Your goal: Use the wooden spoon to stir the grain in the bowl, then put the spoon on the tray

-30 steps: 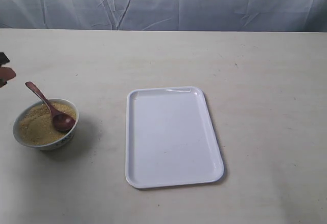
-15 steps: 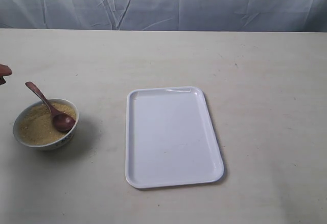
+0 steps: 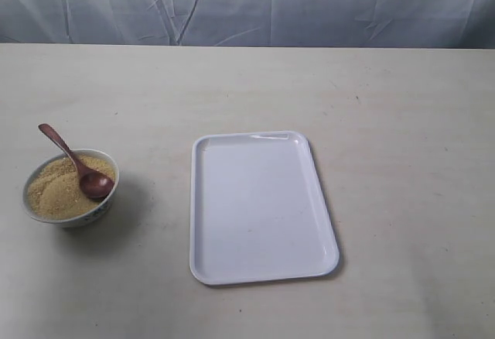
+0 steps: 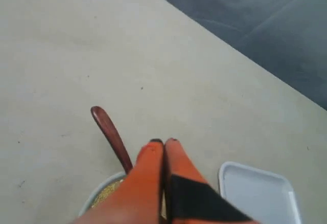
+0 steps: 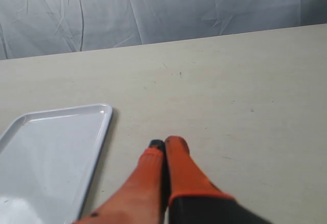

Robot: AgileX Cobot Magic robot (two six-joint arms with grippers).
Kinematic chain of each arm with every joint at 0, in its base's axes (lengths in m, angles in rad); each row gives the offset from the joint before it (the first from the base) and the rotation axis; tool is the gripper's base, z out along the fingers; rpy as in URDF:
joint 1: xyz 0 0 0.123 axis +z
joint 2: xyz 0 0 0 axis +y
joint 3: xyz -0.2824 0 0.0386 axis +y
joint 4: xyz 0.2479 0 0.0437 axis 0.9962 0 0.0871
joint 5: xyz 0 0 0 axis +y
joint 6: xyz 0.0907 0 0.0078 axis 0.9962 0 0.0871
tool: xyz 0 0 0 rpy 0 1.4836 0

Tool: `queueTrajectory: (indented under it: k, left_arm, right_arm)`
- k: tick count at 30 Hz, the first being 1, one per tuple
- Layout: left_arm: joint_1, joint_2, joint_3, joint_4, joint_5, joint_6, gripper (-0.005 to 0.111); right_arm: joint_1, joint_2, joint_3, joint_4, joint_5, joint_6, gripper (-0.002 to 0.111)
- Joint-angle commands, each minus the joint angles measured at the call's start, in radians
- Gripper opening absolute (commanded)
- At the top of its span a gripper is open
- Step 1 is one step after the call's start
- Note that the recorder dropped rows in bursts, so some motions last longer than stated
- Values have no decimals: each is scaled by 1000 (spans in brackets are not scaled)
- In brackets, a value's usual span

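Note:
A small white bowl (image 3: 70, 209) at the table's left holds yellow-tan grain (image 3: 54, 190). The dark wooden spoon (image 3: 77, 167) rests in it, its oval end on the grain and its handle leaning out over the far-left rim. The white tray (image 3: 259, 206) lies flat in the middle, with nothing on it. Neither gripper shows in the exterior view. In the left wrist view my left gripper (image 4: 163, 142) is shut and holds nothing, above the bowl (image 4: 97, 194) with the spoon handle (image 4: 110, 134) beside it. My right gripper (image 5: 166, 143) is shut over bare table beside the tray (image 5: 48, 152).
A wrinkled grey-blue cloth (image 3: 247, 2) hangs behind the table's far edge. The pale tabletop (image 3: 402, 161) stretches right of the tray.
The left gripper's tips, seen at the exterior view's left edge a second ago, have drawn back out of that view. Bowl, spoon and tray have not moved.

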Motion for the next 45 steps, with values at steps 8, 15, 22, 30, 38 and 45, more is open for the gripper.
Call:
queueTrajectory:
  k: [8, 15, 22, 30, 38, 45]
  left_arm:
    - [-85, -204, 73, -674, 41, 881, 0]
    - [-145, -243, 171, -1484, 248, 1626, 0]
    - [-183, -212, 182, -1592, 589, 1401, 0]
    - [-212, -98, 182, -1584, 519, 1302, 0]
    - [-257, -19, 338, -1647, 51, 1183, 0]
    - [-233, 165, 282, -1425, 18, 982, 0]
  right_arm:
    - [-5, -7, 2, -2, -9, -1, 0]
    - [-5, -7, 2, -2, -9, -1, 0]
    - [-5, -7, 2, -2, -11, -1, 0]
    - [-5, -7, 2, -2, -11, -1, 0]
    - [-5, -7, 2, -2, -8, -1, 0]
    - [-5, -7, 2, -2, -8, -1, 0]
